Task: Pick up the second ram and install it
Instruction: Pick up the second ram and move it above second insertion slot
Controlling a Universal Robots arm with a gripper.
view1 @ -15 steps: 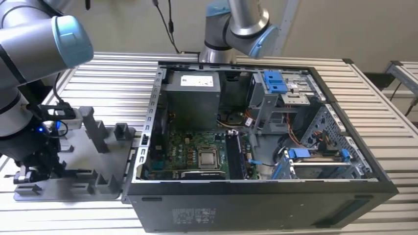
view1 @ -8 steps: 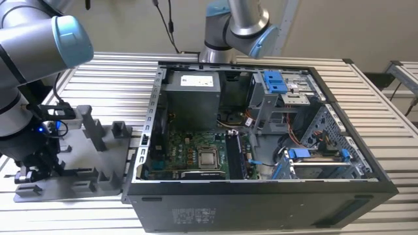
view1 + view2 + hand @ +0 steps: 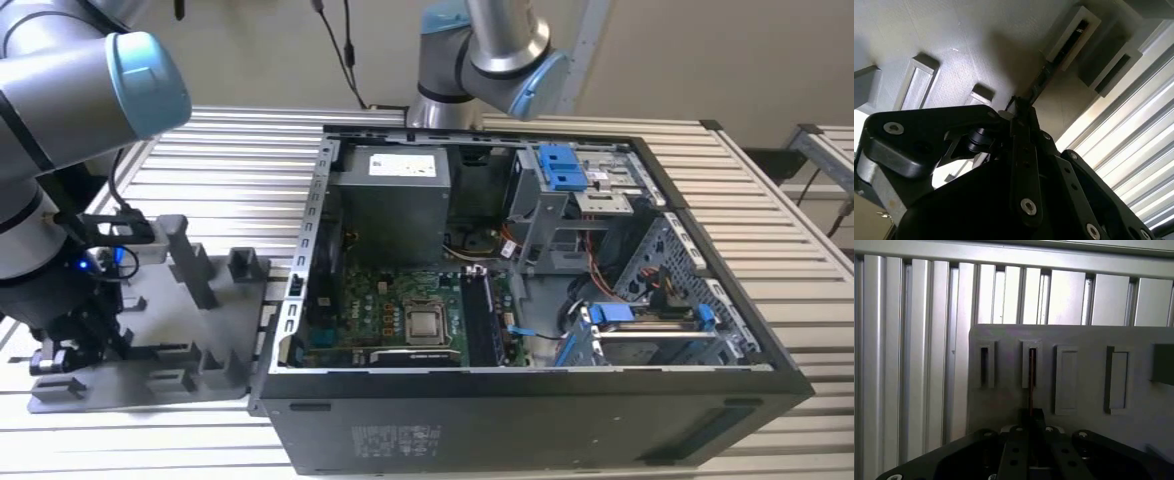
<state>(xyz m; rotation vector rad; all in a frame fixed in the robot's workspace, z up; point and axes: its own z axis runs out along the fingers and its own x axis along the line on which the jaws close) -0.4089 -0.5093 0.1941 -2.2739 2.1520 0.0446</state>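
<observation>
The second ram (image 3: pixel 1031 385) is seen edge-on as a thin dark strip. Its far end stands in a narrow slot of the grey holder plate (image 3: pixel 1084 340). My gripper (image 3: pixel 1031 416) is shut on its near end, with the black fingers (image 3: pixel 1020 440) pressed together around it. In the second wrist view the second ram (image 3: pixel 1046 75) runs from a raised slot block down into the gripper (image 3: pixel 1018 107). In the exterior view the gripper (image 3: pixel 60 352) hangs low over the near end of the holder plate (image 3: pixel 200 330), at the exterior view's left.
An open computer case (image 3: pixel 747 330) lies to the exterior view's right of the plate, with the motherboard (image 3: pixel 387 300) and its memory slots (image 3: pixel 483 322) exposed. Upright blocks (image 3: pixel 187 260) stand on the plate. A second robot arm (image 3: pixel 487 50) stands behind the case. The table is slatted aluminium (image 3: pixel 227 180).
</observation>
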